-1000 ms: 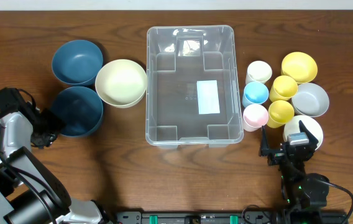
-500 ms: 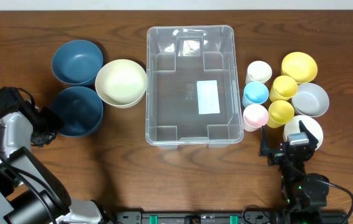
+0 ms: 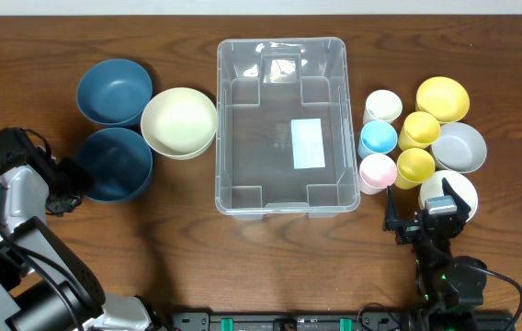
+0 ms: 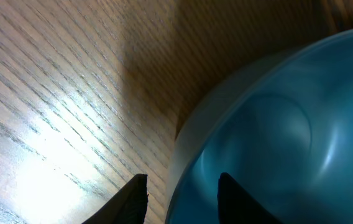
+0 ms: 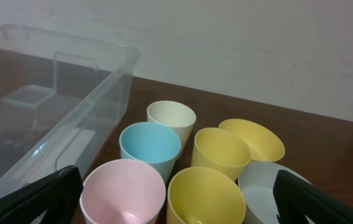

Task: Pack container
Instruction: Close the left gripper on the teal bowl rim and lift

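At table centre I see the large clear rectangular plastic container (image 3: 281, 125), nothing inside. My left gripper (image 4: 179, 196) straddles the rim of the nearer dark blue round bowl (image 3: 114, 164), not yet clamping it. My right gripper (image 3: 426, 219) hangs released beside the cups, over brown woodgrain.

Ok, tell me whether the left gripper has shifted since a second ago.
No. In the overhead view the left gripper sits at the same spot on the near blue bowl's left rim.
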Robot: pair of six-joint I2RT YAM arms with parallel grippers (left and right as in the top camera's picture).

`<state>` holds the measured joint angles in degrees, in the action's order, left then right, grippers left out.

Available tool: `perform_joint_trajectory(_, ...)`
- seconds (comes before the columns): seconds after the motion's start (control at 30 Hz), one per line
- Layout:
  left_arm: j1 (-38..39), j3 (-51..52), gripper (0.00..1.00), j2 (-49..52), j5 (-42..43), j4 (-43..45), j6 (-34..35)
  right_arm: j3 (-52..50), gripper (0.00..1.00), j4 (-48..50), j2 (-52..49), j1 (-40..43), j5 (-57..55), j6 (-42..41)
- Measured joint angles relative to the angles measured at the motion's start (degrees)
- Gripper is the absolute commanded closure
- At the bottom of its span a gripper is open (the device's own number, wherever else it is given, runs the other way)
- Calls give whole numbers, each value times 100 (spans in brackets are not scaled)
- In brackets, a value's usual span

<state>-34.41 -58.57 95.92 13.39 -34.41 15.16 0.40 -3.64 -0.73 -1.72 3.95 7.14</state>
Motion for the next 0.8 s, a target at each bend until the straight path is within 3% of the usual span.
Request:
perform_joint_trajectory(0.27,0,387,62,0,0,365,2,0,1,0,0,0,0,0)
perform_joint_trajectory(0.47,0,422,86,0,-2,372,28,0,1,0,0,0,0,0)
perform_joint_trajectory(0.8,0,422,95,-164,-13,236,0,0,1,-2,0,0,0,0)
